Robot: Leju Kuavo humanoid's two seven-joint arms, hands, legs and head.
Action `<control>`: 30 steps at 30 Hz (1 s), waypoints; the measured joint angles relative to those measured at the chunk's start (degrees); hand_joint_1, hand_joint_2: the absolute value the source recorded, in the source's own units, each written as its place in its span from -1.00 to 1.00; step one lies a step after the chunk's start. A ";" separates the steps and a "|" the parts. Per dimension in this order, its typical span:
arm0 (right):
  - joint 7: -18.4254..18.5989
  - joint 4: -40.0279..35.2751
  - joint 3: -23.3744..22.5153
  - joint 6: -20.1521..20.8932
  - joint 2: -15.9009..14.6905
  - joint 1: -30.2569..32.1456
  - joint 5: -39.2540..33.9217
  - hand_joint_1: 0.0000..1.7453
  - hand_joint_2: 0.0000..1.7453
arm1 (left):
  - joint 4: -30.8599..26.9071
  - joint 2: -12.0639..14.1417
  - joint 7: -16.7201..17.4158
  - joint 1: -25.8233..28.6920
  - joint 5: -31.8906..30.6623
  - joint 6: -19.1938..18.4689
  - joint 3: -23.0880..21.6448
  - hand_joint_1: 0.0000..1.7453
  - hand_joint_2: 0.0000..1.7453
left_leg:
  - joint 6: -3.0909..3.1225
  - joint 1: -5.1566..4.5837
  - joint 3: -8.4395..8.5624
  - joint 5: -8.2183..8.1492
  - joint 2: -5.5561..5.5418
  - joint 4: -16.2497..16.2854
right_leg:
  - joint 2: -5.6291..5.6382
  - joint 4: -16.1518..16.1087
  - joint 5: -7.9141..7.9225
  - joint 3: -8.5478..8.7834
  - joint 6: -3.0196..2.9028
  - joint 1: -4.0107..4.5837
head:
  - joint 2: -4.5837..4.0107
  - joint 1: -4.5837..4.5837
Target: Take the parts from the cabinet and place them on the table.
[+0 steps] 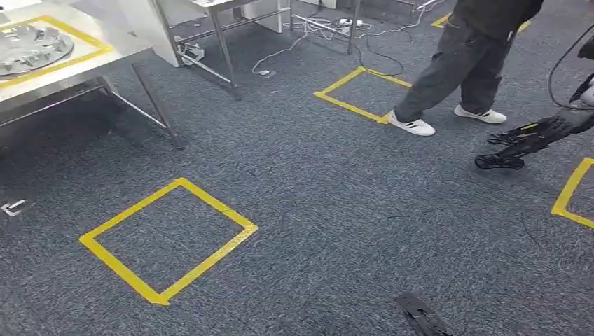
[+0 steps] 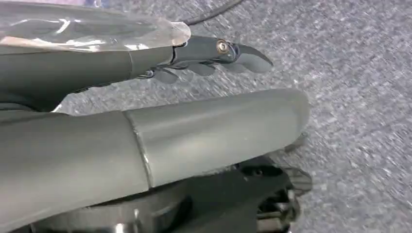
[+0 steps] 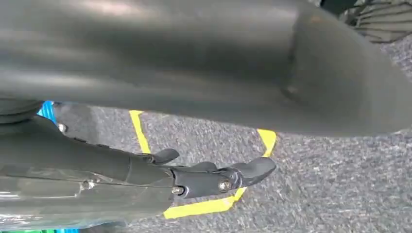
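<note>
- Right hand (image 1: 522,143) hangs over the carpet (image 1: 336,231), dark fingers spread apart, nothing in them; the right wrist view shows the same hand (image 3: 214,177) with fingers extended over yellow tape
- Left hand (image 2: 214,53) has fingers extended and slightly apart above carpet, holding nothing
- Parts: round, ribbed metal pieces (image 1: 31,45) lie on the steel table (image 1: 105,59), inside a yellow tape outline; cabinet not seen, so I cannot tell what is left to fetch
- Judged phase: walking between stations, empty-handed
- Risk: a person (image 1: 466,63) stands well ahead, beside another robot; walking on could bring me too close to them
- Risk: loose cables (image 1: 329,31) trail across the floor under the far table; a foot could catch them
- Risk: the near table's splayed legs (image 1: 157,105) jut into the walking lane
- Materials: carpet is a short-pile blue-grey fleck, likely good grip; floor tape squares (image 1: 168,238) are smooth and glossy; table is brushed steel with thin tubular legs; hand covers are matte grey plastic
</note>
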 joint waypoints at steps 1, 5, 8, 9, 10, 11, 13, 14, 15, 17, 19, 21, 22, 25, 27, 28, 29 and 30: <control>-0.02 0.00 0.00 0.09 0.00 0.02 0.26 -1.00 -1.00 | 0.00 -0.13 0.00 0.00 0.13 0.00 0.00 -1.00 -1.00 | 0.54 0.39 0.22 0.47 0.50 -0.78 | -0.11 0.29 -0.21 -0.14 0.37 0.16 | 0.00 0.00; -1.80 0.00 -0.20 0.96 0.00 -0.33 -2.78 -1.00 -1.00 | 0.00 -0.11 -0.20 0.18 0.59 0.20 0.00 -1.00 -1.00 | 1.05 0.25 0.39 0.58 1.72 -1.06 | -2.74 15.06 -8.35 -6.67 1.03 -0.08 | 0.00 1.09; -3.43 0.00 -1.46 2.10 -0.02 -0.57 -6.47 -1.00 -1.00 | 0.00 -0.17 -0.20 0.34 0.57 0.63 0.00 -1.00 -1.00 | 1.01 0.25 0.45 0.43 2.52 -0.93 | -3.05 17.47 -7.32 -7.68 1.49 -0.38 | 0.00 1.60; -3.54 0.00 -1.81 2.19 -0.08 -0.79 -6.67 -1.00 -1.00 | 0.00 -0.20 -0.17 0.33 0.55 0.74 0.00 -1.00 -1.00 | 0.87 0.27 0.58 0.33 2.69 -0.86 | -3.22 13.23 -4.90 -5.50 1.47 -0.53 | 0.00 1.79; -3.50 0.00 -2.01 2.23 -0.13 -1.12 -6.64 -1.00 -1.00 | 0.00 -0.20 -0.15 0.30 0.52 1.01 0.00 -1.00 -1.00 | 0.61 0.31 0.75 0.14 2.91 -0.71 | -3.73 7.26 -2.08 -2.45 1.44 -0.63 | 0.00 2.01; -3.23 0.00 -2.07 2.25 -0.22 -1.51 -6.60 -1.00 -1.00 | 0.00 -0.17 -0.15 0.29 0.52 1.22 0.00 -1.00 -1.00 | 0.29 0.30 0.85 -0.15 3.17 -0.46 | -4.99 2.14 -0.37 0.11 1.40 -0.64 | 0.00 2.23; -2.16 0.00 -2.16 2.12 -0.30 -2.27 -6.60 -1.00 -1.00 | 0.02 -0.04 -0.15 0.27 0.61 2.14 0.00 -1.00 -1.00 | -0.24 -0.21 0.51 -0.38 3.55 0.02 | -4.99 0.90 -1.02 0.34 0.45 -0.22 | 0.00 2.32; -1.55 0.00 -2.23 1.99 -0.35 -2.37 -6.60 -1.00 -1.00 | 0.02 0.00 -0.15 0.29 0.96 2.82 0.00 -1.00 -1.00 | -0.37 -0.08 0.53 -0.37 3.79 0.00 | -4.76 0.94 -1.07 0.20 0.25 -0.14 | 0.00 1.68; -1.07 0.02 -2.32 1.86 -0.46 -2.38 -6.60 -1.00 -1.00 | 0.02 0.00 -0.07 0.33 1.40 3.17 0.00 -1.00 -1.00 | -0.61 -0.04 0.62 -0.33 4.00 -0.11 | -4.43 0.92 -1.07 0.16 -0.09 0.06 | 0.00 1.29; -0.55 0.11 -2.36 1.44 -0.72 -2.41 -6.60 -1.00 -1.00 | 0.02 0.18 0.18 0.45 2.19 3.54 0.00 -1.00 -1.00 | -1.37 0.27 0.46 -1.34 3.40 0.91 | -4.08 0.43 -0.67 0.39 -0.80 -0.25 | 0.00 1.38; -0.50 0.18 -2.45 1.25 -1.14 -2.83 -6.71 -1.00 -1.00 | 0.02 0.26 0.17 0.75 3.00 3.80 0.02 -1.00 -1.00 | -1.81 0.37 -3.39 -6.06 1.80 8.77 | -3.62 0.43 -0.51 0.10 -1.36 -0.23 | 0.00 0.48; -0.61 0.22 -2.49 1.14 -1.40 -2.87 -6.88 -1.00 -1.00 | 0.02 0.33 -0.11 1.16 3.58 4.20 0.07 -1.00 -1.00 | -1.98 0.44 -8.09 -9.58 1.52 18.22 | -3.03 0.44 -0.48 -0.09 -1.51 -0.07 | 0.00 0.24; -0.63 0.33 -2.49 1.11 -1.59 -2.85 -7.32 -1.00 -1.00 | 0.02 0.33 -0.22 1.29 3.80 4.37 0.09 -1.00 -1.00 | -1.96 0.46 -9.13 -9.52 1.51 19.95 | -2.71 0.45 -0.48 -0.09 -1.51 -0.02 | 0.00 0.20; -1.20 0.46 -2.56 0.94 -1.86 -2.85 -8.32 -1.00 -1.00 | 0.02 0.46 -0.89 1.38 4.41 5.18 0.13 -1.00 -1.00 | -1.37 0.47 -4.44 -2.56 1.20 9.38 | -1.45 0.46 -0.47 0.22 -1.47 -0.01 | 0.00 0.13; -1.51 0.46 -2.62 0.76 -1.86 -2.85 -8.79 -1.00 -1.00 | 0.02 0.72 -1.25 1.32 4.94 6.21 0.24 -1.00 -1.00 | -0.66 0.31 -0.49 -0.02 -0.79 0.72 | -0.83 0.59 -0.56 0.22 -1.16 0.22 | 0.00 -0.04; -1.66 0.46 -2.73 0.63 -1.96 -2.87 -8.98 -1.00 -1.00 | 0.02 0.74 -1.31 1.27 5.16 6.67 0.31 -1.00 -1.00 | -0.63 0.29 -0.48 0.08 -0.42 0.41 | -0.56 0.70 -0.55 0.03 -0.83 0.28 | 0.00 -0.04; -1.73 0.48 -2.93 0.48 -2.10 -2.80 -9.44 -1.00 -1.00 | 0.02 0.79 -1.40 1.19 5.36 7.00 0.42 -1.00 -1.00 | -0.57 0.15 -0.55 0.08 -0.28 0.44 | -0.40 0.62 -0.46 -0.09 -0.56 0.11 | 0.00 0.09; -1.83 0.48 -2.99 0.37 -2.25 -2.65 -9.77 -1.00 -1.00 | 0.02 0.79 -1.40 1.14 5.46 7.32 0.57 -1.00 -1.00 | -0.30 0.13 -0.57 0.07 -0.19 0.50 | -0.19 0.45 -0.37 -0.08 -0.18 -0.04 | 0.00 0.09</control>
